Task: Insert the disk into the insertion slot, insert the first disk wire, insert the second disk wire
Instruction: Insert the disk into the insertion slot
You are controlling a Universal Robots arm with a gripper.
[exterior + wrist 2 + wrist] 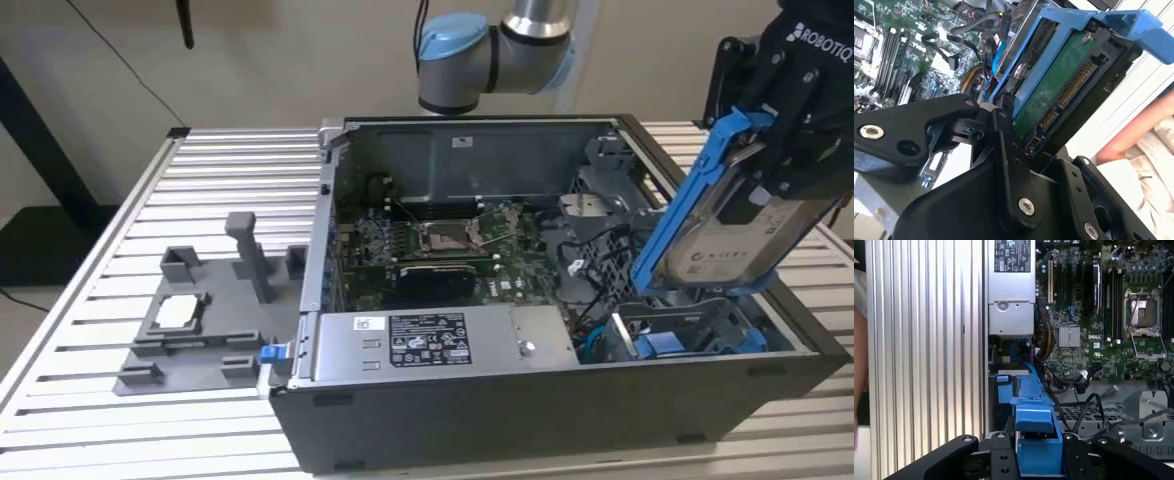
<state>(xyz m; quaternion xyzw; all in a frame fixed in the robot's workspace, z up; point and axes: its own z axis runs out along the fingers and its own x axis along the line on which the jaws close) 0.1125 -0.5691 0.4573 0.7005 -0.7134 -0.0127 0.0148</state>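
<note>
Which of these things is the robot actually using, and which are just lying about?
In the job: the disk in its blue carrier, clamped in the gripper; the insertion slot below it in the open computer case.
Lying about: the grey fixture tray on the table; the long grey metal box; the green circuit board.

The disk (pixel 727 235) has a smooth silver metal shell with a white paper label, set in a bright blue, faintly glossy plastic carrier frame (pixel 686 200); in the second wrist view its underside is a green circuit board. The claw (pixel 785 165) looks matt black with shiny metal screw heads. The insertion slot (pixel 694 325) is dark grey metal with blue plastic rails. The surface (pixel 134 200) is ribbed pale metal. The fixture tray (pixel 200 320) is matt grey plastic.
</note>
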